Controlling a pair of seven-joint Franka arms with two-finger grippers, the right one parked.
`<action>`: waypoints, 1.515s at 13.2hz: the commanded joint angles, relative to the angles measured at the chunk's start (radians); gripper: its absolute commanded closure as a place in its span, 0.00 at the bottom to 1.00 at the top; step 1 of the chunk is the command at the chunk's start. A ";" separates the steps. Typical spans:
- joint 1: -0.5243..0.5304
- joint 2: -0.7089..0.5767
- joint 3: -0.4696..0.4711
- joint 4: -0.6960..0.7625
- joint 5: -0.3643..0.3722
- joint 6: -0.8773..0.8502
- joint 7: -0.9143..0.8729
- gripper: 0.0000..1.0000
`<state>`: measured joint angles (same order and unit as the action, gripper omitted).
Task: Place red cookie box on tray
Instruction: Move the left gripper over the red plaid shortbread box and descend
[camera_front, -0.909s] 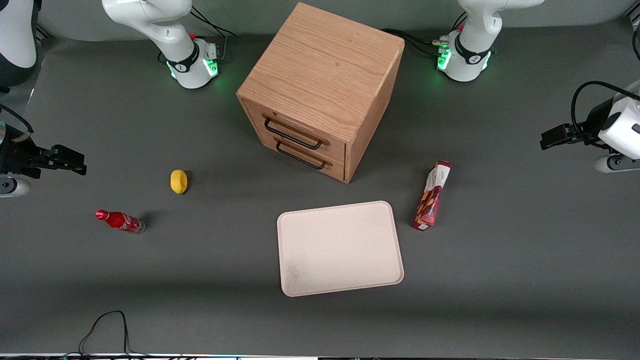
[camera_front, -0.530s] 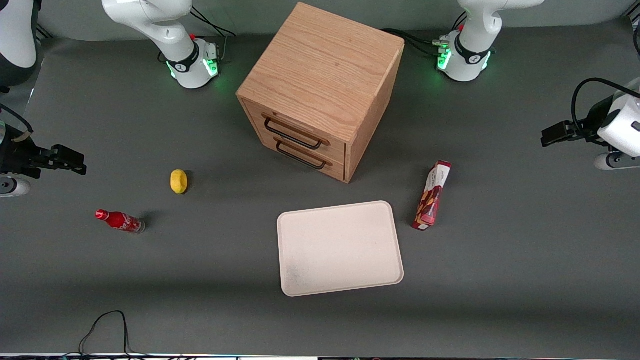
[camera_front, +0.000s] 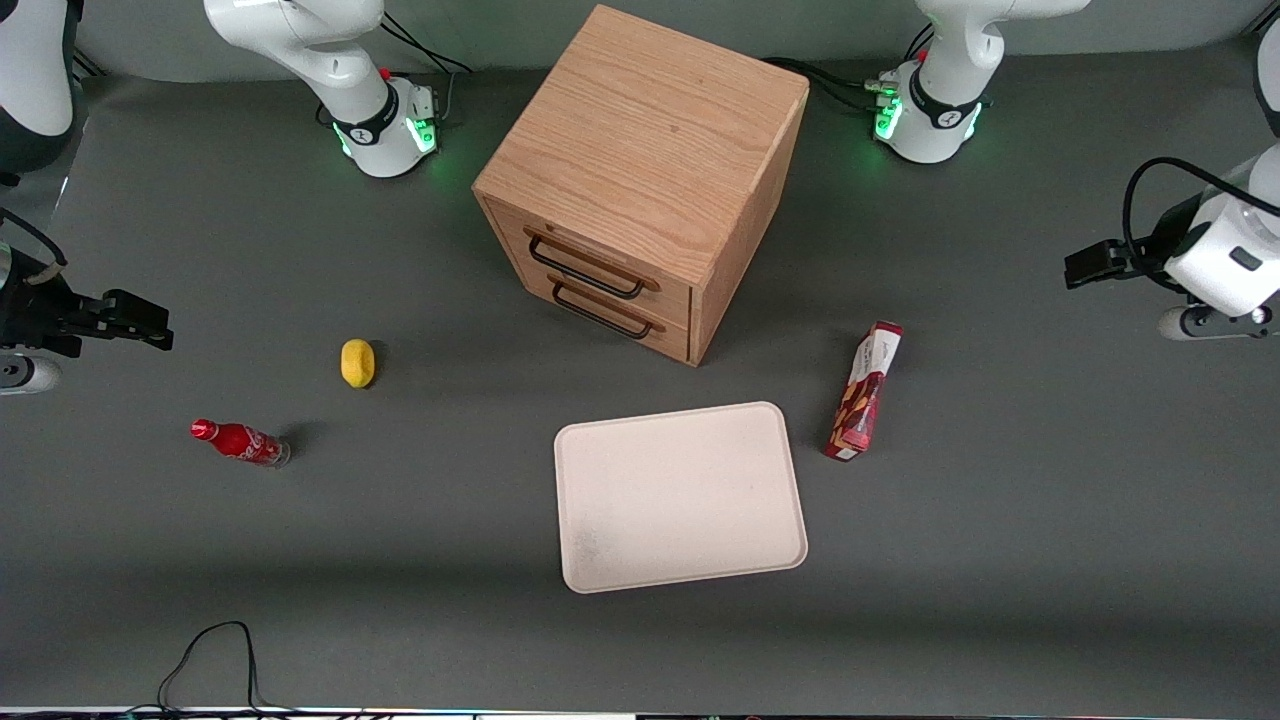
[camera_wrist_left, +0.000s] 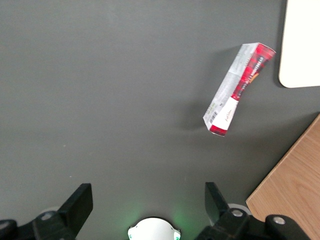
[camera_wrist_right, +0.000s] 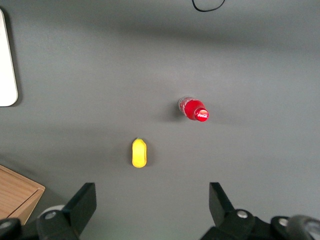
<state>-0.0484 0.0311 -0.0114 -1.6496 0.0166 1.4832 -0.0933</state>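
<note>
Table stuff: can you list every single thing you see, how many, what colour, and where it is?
cookie box: one, red with a white end, lying on the table beside the tray, not touching it
tray: one, cream-white, in front of the drawers, nearer the front camera than they are, nothing on it
drawer cabinet: one, light wood, two drawers with dark handles, middle of the table
lemon: one, yellow, toward the parked arm's end
soda bottle: one, red, lying near the lemon, closer to the front camera
cable: one, black, at the table edge closest to the front camera
table: one, dark grey
gripper: one, black fingers wide open, above the table at the working arm's end, away from the cookie box
</note>
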 joint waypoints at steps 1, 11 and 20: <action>-0.085 0.015 0.004 0.037 0.000 -0.031 -0.049 0.00; -0.140 0.021 -0.079 0.019 -0.081 -0.012 -0.171 0.00; -0.169 0.094 -0.084 -0.488 -0.087 0.732 0.188 0.02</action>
<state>-0.1949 0.1142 -0.0998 -2.0321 -0.0603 2.0639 0.0482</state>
